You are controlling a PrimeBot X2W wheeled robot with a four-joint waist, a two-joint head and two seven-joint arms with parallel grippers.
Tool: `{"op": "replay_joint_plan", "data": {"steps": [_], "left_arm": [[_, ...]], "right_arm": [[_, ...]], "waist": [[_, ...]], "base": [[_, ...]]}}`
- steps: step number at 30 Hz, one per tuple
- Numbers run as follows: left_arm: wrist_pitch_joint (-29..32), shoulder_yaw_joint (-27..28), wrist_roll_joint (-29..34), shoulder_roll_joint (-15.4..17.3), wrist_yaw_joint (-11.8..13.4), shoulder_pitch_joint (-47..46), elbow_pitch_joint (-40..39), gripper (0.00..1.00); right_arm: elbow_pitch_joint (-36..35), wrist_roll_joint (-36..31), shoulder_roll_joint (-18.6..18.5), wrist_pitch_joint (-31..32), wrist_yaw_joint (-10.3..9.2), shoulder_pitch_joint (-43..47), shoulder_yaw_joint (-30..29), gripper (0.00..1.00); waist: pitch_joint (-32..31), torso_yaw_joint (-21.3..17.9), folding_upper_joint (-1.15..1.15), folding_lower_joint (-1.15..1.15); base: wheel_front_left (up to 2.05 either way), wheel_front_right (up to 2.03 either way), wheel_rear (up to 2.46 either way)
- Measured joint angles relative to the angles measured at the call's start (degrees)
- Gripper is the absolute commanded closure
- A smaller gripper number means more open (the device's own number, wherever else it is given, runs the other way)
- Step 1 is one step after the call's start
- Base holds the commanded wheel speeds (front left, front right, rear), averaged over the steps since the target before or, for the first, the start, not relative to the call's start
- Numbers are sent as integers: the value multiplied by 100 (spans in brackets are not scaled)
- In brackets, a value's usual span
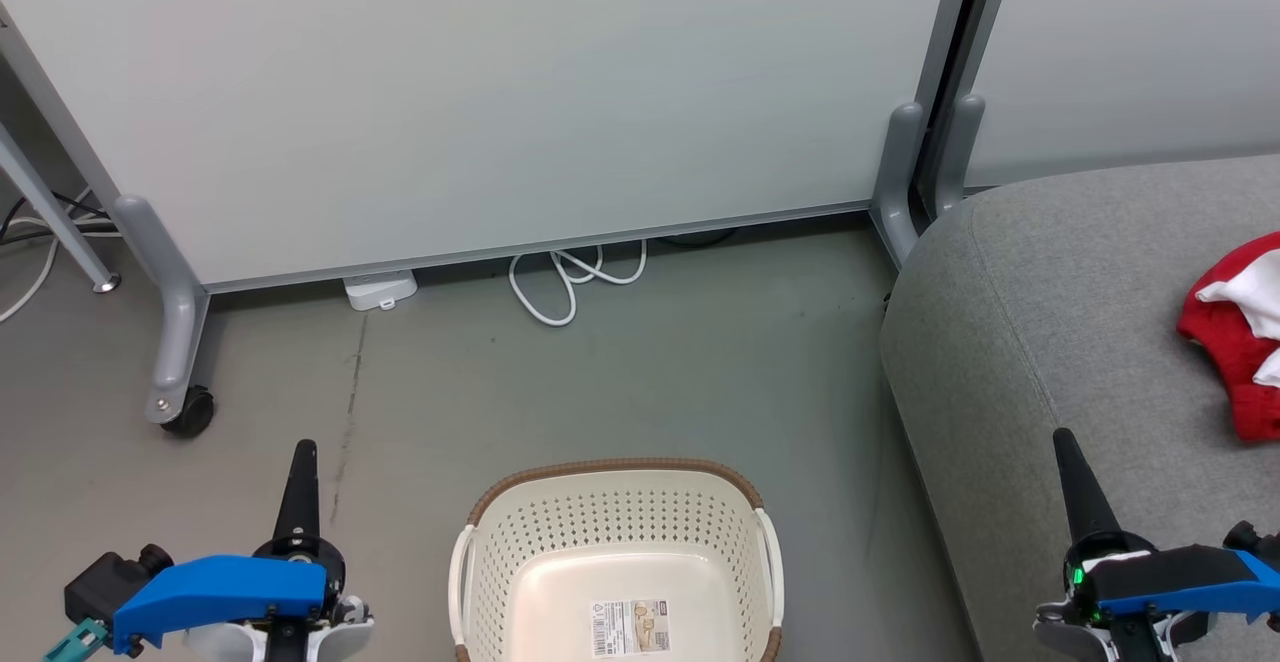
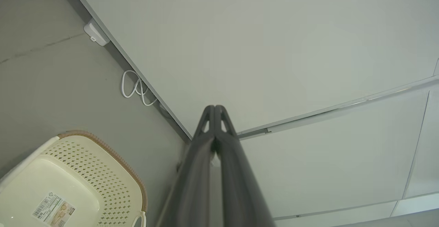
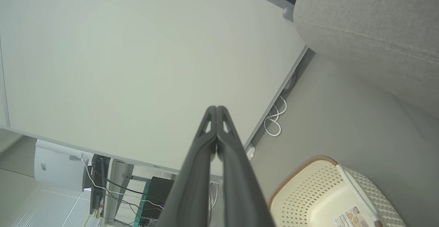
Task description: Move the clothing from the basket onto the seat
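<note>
The cream basket (image 1: 610,517) with a brown rim stands on the floor at the bottom middle of the head view, holding nothing but its paper label (image 1: 630,627); the basket (image 2: 103,172) and the basket (image 3: 301,192) also appear in the wrist views. The red and white clothing (image 1: 1235,332) lies on the grey seat (image 1: 1050,322) at the right edge. My left gripper (image 1: 303,452) is shut, left of the basket, holding nothing. My right gripper (image 1: 1062,439) is shut over the seat's front part, left of the clothing. Fingertips pressed together show for the left gripper (image 2: 214,107) and the right gripper (image 3: 216,107).
A pale partition panel (image 1: 480,92) on grey wheeled feet (image 1: 175,362) stands behind the basket. A white cable (image 1: 575,277) and a white box (image 1: 380,290) lie at its base. A second panel (image 1: 1130,52) stands behind the seat. Bare grey floor lies between basket and partition.
</note>
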Motion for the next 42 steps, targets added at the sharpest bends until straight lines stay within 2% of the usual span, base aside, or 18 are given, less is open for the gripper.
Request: {"op": "replay_joint_plan", "data": {"steps": [42], "left_arm": [[487, 302, -1904, 1, -12, -135, -121, 100]], "right_arm": [[-80, 2015, -11, 495, 0, -146, -46, 100]], "waist": [[5, -155, 0, 0]], "base": [[0, 0, 0]]}}
